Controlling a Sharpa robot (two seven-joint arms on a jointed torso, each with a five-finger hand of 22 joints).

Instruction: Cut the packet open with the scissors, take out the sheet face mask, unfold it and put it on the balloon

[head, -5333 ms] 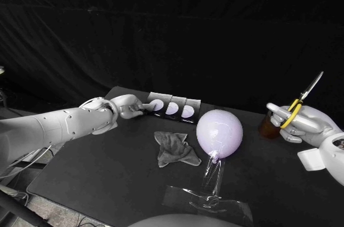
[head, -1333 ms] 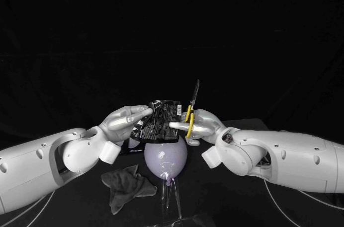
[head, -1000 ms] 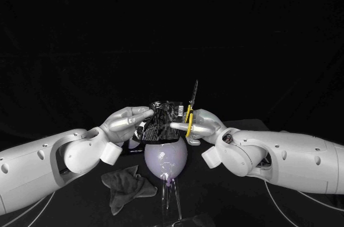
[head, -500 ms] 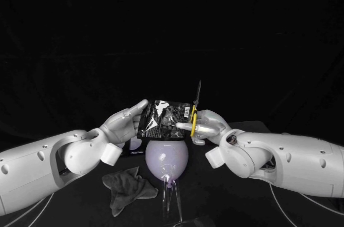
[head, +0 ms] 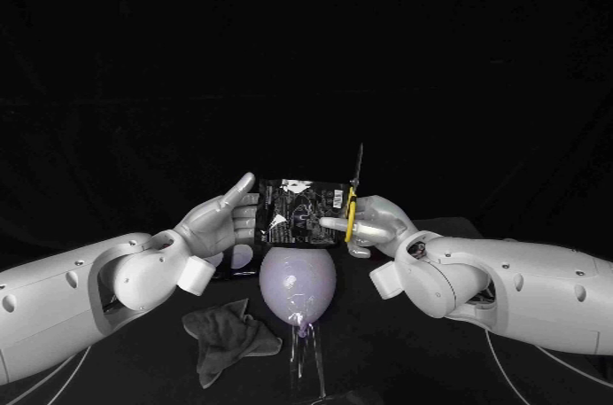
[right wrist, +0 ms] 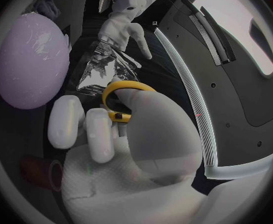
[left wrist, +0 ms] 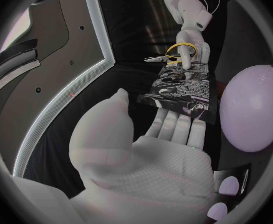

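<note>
I hold a black and silver packet [head: 298,212] upright above the pale purple balloon [head: 298,283]. The flat fingers of my left hand [head: 228,223] back its left edge, with the thumb lifted off. My right hand [head: 373,226] grips the yellow-handled scissors [head: 353,197], blades pointing up, and one of its fingers lies on the packet's right edge. In the left wrist view the packet [left wrist: 183,87] rests on my fingertips, the scissors' yellow loop [left wrist: 180,52] beyond it. In the right wrist view the loop [right wrist: 121,92] rings my thumb beside the packet [right wrist: 102,67] and balloon [right wrist: 31,59].
A grey cloth [head: 230,334] lies crumpled on the black table left of the balloon's clear stand [head: 306,361]. Another packet [head: 237,256] peeks out behind my left wrist. A brown cup [right wrist: 40,171] sits by my right hand.
My left hand took a packet from the row and both hands met above the balloon. In the last second the left thumb came off the packet, which now faces me flat, slightly higher.
</note>
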